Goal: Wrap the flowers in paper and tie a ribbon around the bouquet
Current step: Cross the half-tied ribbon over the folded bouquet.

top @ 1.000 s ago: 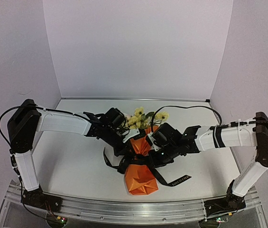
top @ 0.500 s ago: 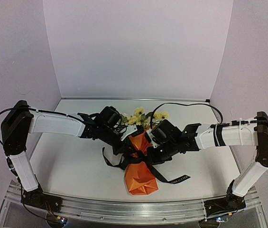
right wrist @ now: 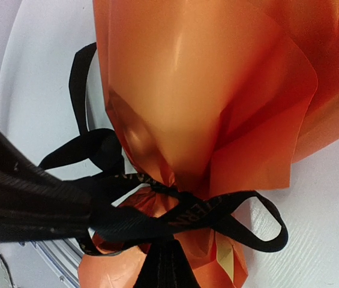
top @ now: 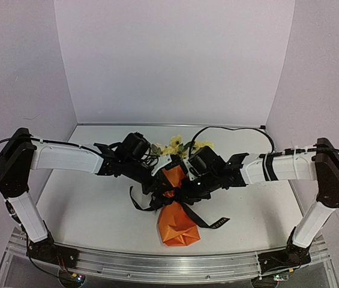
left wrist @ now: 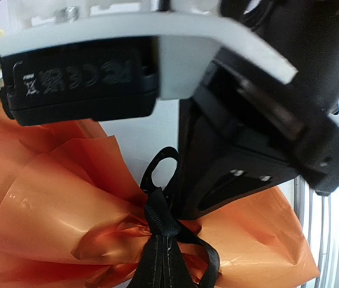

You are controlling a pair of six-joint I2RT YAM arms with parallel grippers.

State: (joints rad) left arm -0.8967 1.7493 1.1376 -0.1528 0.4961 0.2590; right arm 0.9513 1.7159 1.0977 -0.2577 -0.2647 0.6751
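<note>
The bouquet lies mid-table: an orange paper (top: pixel 175 225) cone with pale yellow flowers (top: pixel 178 146) at its far end. A black ribbon (top: pixel 170 197) with white lettering cinches the middle, and one tail (top: pixel 214 223) trails right. My left gripper (top: pixel 158 185) and right gripper (top: pixel 186 187) meet over the knot. In the left wrist view the left gripper (left wrist: pixel 160 255) is shut on a ribbon (left wrist: pixel 163 216) strand above the crumpled paper (left wrist: pixel 55 204). The right gripper (right wrist: pixel 166 264) is shut on another part of the ribbon (right wrist: pixel 193 217), below the paper (right wrist: pixel 205 90) cone.
The right arm's black wrist (left wrist: pixel 259 138) fills the left wrist view close above the knot. The left gripper's dark body (right wrist: pixel 13 201) crowds the left of the right wrist view. A metal rail (top: pixel 157 264) runs along the table's near edge. Pale walls enclose the back and sides.
Both grippers have drawn toward the back with the ribbon. The cone's upper part has risen between them, and the ribbon tail on the right has slid left.
</note>
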